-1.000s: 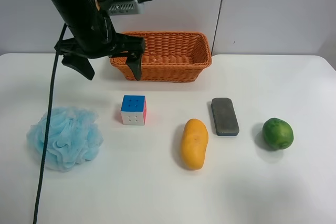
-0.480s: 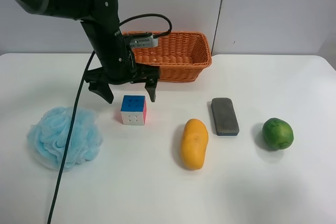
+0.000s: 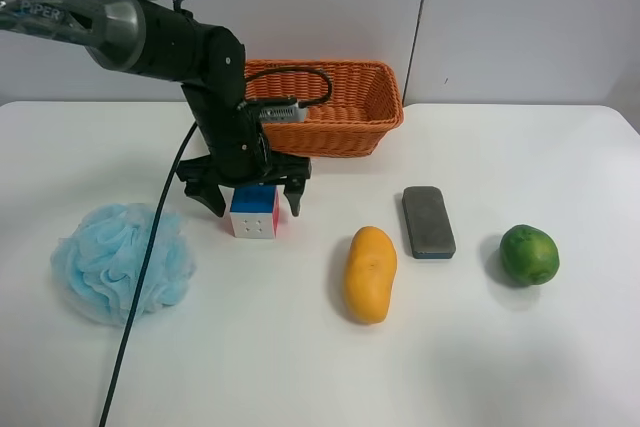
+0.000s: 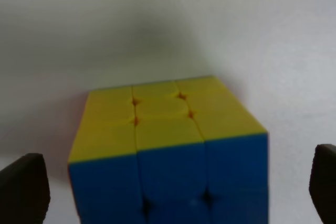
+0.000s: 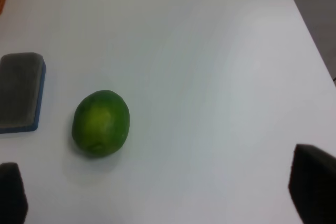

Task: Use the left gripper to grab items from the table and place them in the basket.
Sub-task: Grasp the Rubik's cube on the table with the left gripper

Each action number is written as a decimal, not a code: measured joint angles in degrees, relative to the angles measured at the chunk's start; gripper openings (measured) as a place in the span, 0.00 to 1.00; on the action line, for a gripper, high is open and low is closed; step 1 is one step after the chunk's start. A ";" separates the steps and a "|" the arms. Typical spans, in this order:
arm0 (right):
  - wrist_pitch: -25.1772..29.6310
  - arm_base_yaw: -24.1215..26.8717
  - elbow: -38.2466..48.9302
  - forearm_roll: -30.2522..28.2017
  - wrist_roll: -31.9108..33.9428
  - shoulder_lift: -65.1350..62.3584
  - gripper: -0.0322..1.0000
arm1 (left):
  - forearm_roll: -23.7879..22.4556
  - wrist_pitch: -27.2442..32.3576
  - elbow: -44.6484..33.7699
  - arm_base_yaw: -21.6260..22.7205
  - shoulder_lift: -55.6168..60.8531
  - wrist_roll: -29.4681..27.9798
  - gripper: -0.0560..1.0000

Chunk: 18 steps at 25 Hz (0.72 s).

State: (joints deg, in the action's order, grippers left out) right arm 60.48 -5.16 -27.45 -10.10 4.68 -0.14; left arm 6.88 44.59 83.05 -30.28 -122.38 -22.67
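Note:
The puzzle cube [image 3: 254, 214] sits on the white table [image 3: 320, 367] left of centre, showing a blue top, a white dotted front and a pink-red side. The left gripper [image 3: 256, 197] is open and straddles the cube from above, one finger on each side, not closed on it. In the left wrist view the cube [image 4: 170, 156] fills the middle with yellow and blue faces, and the fingertips [image 4: 23, 184] stand apart at both edges. The orange-brown wicker basket [image 3: 330, 107] stands behind the cube at the table's back. The right gripper [image 5: 163, 192] is open above the table near a green fruit.
A blue bath pouf [image 3: 122, 262] lies at the left. An orange mango [image 3: 370, 274], a grey sponge block [image 3: 428, 221] and a round green fruit [image 3: 529, 254] lie to the right of the cube. The arm's black cable [image 3: 140, 287] trails over the pouf.
The left arm has come down and forward from in front of the basket, and its open fingers now sit on either side of the cube. The cube has not moved.

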 joint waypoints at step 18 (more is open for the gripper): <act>0.00 0.00 0.00 0.00 0.00 0.00 0.99 | -0.20 -1.34 0.00 0.00 -1.08 -0.17 0.59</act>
State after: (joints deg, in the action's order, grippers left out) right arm 60.48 -5.16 -27.45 -10.10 4.68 -0.14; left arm 6.68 43.24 83.05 -30.28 -123.46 -22.84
